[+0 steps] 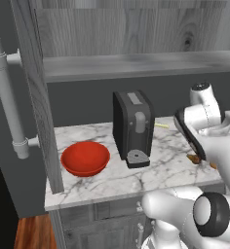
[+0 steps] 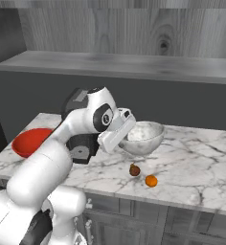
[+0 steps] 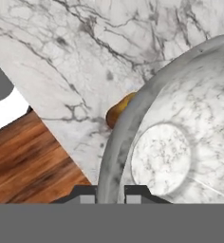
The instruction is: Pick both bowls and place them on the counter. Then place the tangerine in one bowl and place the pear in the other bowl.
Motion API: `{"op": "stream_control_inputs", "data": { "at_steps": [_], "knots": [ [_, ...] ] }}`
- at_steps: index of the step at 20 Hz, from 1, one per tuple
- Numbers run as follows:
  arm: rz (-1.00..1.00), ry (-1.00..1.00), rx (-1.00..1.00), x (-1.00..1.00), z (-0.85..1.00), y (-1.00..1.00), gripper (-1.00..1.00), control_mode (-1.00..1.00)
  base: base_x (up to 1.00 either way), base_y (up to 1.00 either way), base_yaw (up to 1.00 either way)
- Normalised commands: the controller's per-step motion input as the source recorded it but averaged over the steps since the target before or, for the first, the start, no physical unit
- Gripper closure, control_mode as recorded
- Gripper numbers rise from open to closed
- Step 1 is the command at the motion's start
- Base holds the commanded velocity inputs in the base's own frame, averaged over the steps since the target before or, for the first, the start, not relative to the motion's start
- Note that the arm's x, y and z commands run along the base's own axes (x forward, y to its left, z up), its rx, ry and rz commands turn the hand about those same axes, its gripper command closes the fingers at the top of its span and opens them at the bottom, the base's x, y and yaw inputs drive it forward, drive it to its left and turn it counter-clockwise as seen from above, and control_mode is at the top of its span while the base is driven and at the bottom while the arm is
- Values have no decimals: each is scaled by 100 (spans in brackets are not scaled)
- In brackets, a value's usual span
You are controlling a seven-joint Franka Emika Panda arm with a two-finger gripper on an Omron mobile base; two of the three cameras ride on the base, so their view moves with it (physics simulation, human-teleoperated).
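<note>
The gripper (image 3: 107,197) is closed tight on the near rim of the marbled bowl (image 2: 142,137) — in the hand view its two tips pinch the wall, one inside and one outside. In the right base view the bowl hangs off the hand over the counter (image 2: 201,158); whether its base touches the marble or sits just above it I cannot tell.

What the next move turns on, as I judge it: the bowl is in the hand by its near rim, and the pear (image 2: 134,170) and tangerine (image 2: 151,180) lie on the counter nearer the front edge, just in front of the bowl. The pear is left of the tangerine and the closer of the two to the bowl; its narrow end points up and slightly away. In the hand view a brownish fruit, probably the pear (image 3: 117,111), peeks out right beside the bowl's outer wall — so setting the bowl down calls for care not to land on it.

The red bowl (image 1: 85,158) rests on the counter far left, left of the coffee machine (image 1: 132,127) and well apart from the fruit.

Both bowls are empty; no fruit is in either yet.
</note>
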Motion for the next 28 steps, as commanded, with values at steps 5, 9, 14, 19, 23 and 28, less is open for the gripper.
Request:
{"op": "stream_control_inputs", "data": {
  "at_steps": [5, 9, 14, 19, 23, 28],
  "knots": [
    [6, 1, 7, 23, -38, -4, 100, -100, 0, 0, 0],
    [3, -3, 6, 8, -47, -7, 100, -100, 0, 0, 0],
    [0, -2, 4, 16, -31, -2, 100, -100, 0, 0, 0],
    [0, -5, 0, 24, -6, -9, 100, -100, 0, 0, 0],
    [0, -2, 0, 12, -15, -13, 100, -100, 0, 0, 0],
    [0, 0, 0, 15, -20, -12, 100, -100, 0, 0, 0]
  ]
}}
